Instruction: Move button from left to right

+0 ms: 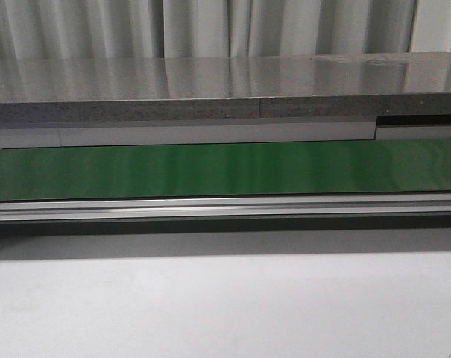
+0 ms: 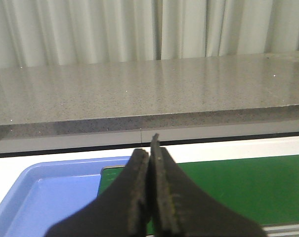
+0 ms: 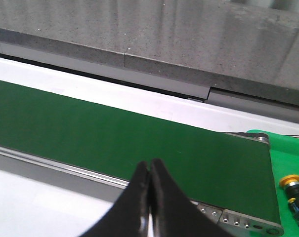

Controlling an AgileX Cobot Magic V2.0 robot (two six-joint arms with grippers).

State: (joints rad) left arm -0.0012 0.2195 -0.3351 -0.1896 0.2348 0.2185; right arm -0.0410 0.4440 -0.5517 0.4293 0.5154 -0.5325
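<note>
The button [image 3: 293,186], with a yellow-orange round cap and a black body with bluish marks, lies on a bright green surface [image 3: 287,158] just past the end of the green conveyor belt [image 3: 114,138] in the right wrist view. My right gripper [image 3: 150,165] is shut and empty, over the belt's near rail, apart from the button. My left gripper [image 2: 150,148] is shut and empty, above the other end of the belt [image 2: 248,187] beside a blue tray [image 2: 45,192]. The front view shows the belt [image 1: 225,168] but no button and no gripper.
A grey speckled counter [image 1: 210,93] with pale curtains behind runs along the far side of the belt. A metal rail [image 1: 225,209] edges the belt's near side. A white tabletop [image 1: 225,306] lies in front. The belt's end plate with screws [image 3: 238,217] is near the button.
</note>
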